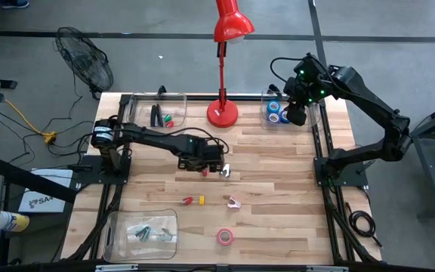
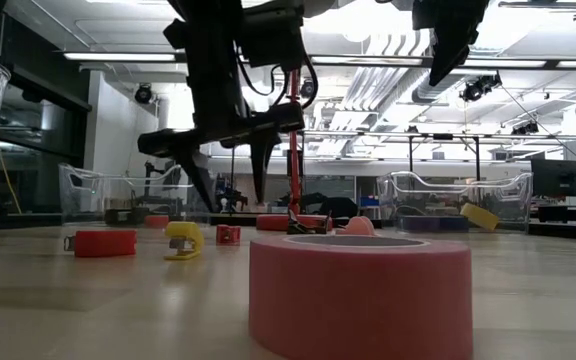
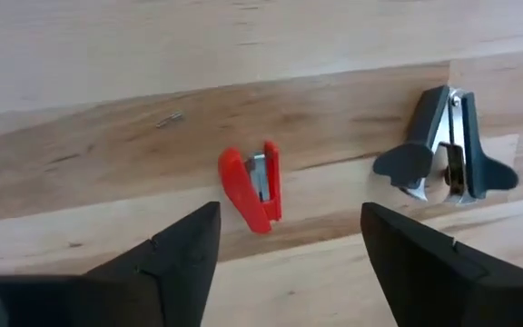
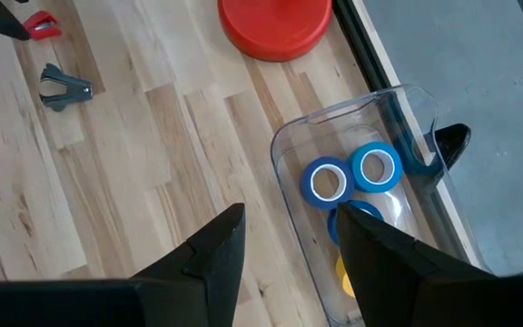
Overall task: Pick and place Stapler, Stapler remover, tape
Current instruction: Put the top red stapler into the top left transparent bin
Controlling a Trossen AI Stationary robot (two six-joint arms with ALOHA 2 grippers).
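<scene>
Left gripper (image 3: pixel 284 259): hangs low over the middle of the table, jaws apart and empty.
Small red stapler (image 3: pixel 253 184): lies on the wood just beyond the gap between the left fingers (image 3: pixel 166 259), touching neither.
Dark staple remover (image 3: pixel 448 156): just beside the red stapler, past the outer edge of one finger, free on the table.
Right gripper (image 4: pixel 284 254): hovers over the clear bin (image 4: pixel 284 154) at the table's far right corner, jaws parted, nothing seen between them.
Tape in bin: two blue rolls (image 4: pixel 350 174) side by side, a third blue one partly hidden by a finger, a bit of yellow beside it.
Pink tape roll (image 1: pixel 224 236): flat on the wood near the front edge, well apart from both grippers.
Other loose items: a red piece with a yellow one (image 1: pixel 194 200) and a pink staple remover (image 1: pixel 234 202), between the left gripper and the pink roll.
Black stapler (image 1: pixel 155 115): in the clear tray at the far left, with a red and a green item beside it.
Front left tray (image 1: pixel 112 234): holds small items too small to tell.
Red lamp (image 1: pixel 223 112): base at the far edge, between the two far containers.
</scene>
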